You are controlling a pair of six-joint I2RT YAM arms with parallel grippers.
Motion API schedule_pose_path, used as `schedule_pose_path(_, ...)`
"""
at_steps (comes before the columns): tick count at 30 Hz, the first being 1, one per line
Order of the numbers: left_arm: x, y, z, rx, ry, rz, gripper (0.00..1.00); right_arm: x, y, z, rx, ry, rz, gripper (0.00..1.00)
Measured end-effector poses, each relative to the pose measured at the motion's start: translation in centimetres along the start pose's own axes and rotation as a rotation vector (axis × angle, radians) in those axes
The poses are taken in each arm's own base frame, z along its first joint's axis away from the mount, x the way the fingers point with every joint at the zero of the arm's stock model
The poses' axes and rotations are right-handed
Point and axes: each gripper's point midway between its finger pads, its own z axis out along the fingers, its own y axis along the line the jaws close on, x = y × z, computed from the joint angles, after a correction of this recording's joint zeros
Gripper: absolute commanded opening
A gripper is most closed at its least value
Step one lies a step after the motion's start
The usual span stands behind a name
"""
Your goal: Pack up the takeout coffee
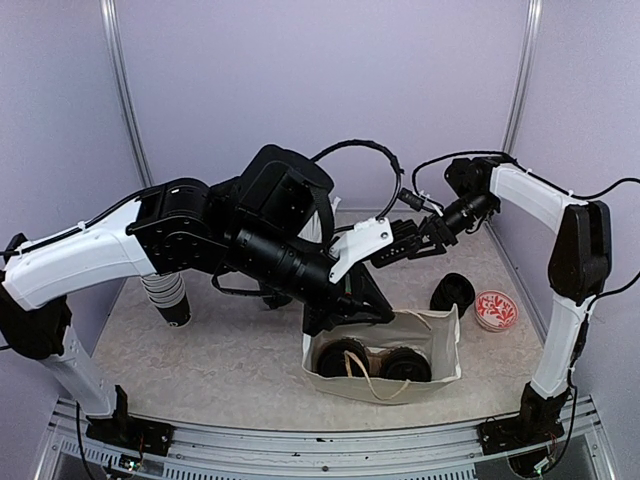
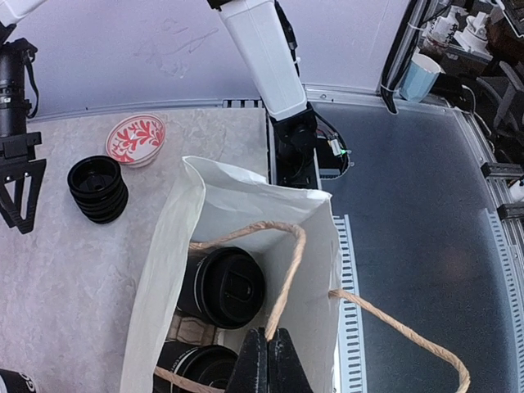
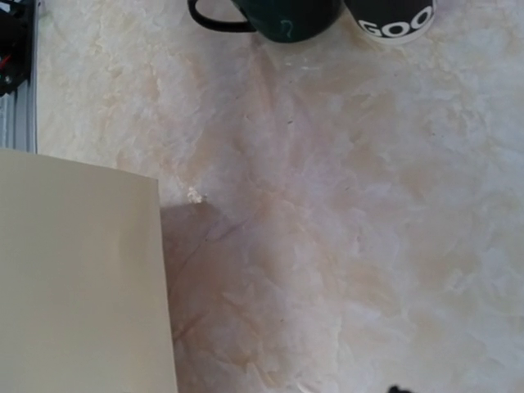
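A white paper bag [image 1: 440, 345] stands at the front middle of the table. Two black takeout cups with black lids [image 1: 345, 358] [image 1: 408, 365] stand inside it. The left wrist view shows both lids, one [image 2: 225, 286] and the other [image 2: 201, 368], between the bag walls [image 2: 164, 270]. My left gripper [image 2: 268, 336] is shut on the bag's brown twine handle [image 2: 291, 270] at the bag's top. My right gripper [image 1: 418, 242] hovers open and empty above the table behind the bag. Its wrist view shows the bag's side [image 3: 82, 278].
A stack of black lids [image 1: 452, 293] and a red-patterned bowl [image 1: 495, 309] lie right of the bag. A stack of white cups with black bases stands at the left. A dark mug [image 3: 286, 16] and a lettered black cup base [image 3: 393, 18] show in the right wrist view.
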Motion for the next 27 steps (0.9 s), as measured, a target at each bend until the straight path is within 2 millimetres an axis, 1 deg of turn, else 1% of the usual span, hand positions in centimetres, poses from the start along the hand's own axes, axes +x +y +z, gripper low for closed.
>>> schedule_pose_path(4, 0.1, -1.4, 0.4, 0.021, 0.002, -0.015, 0.0, -0.2, 0.6, 0.5, -0.013, 0.007, -0.015, 0.64)
schedule_pose_path(10, 1.1, -3.4, 0.8, 0.046, 0.014, -0.034, 0.0, -0.4, 1.5, 1.3, -0.034, 0.021, -0.033, 0.64)
schedule_pose_path(13, 1.4, -3.8, 0.7, 0.052, 0.017, -0.043, 0.0, -0.5, 1.8, 1.7, -0.041, 0.026, -0.04, 0.64)
schedule_pose_path(18, 1.2, -4.4, 0.2, 0.06, 0.006, -0.044, 0.0, 0.0, 2.4, 2.3, -0.055, 0.04, -0.03, 0.64)
schedule_pose_path(22, 1.2, -4.8, -0.4, 0.065, 0.003, -0.056, 0.0, 0.0, 3.2, 2.9, -0.065, 0.051, -0.036, 0.64)
schedule_pose_path(27, 1.2, -5.5, -0.8, 0.074, 0.0, -0.063, 0.0, -0.3, 4.1, 2.8, -0.062, 0.051, -0.048, 0.64)
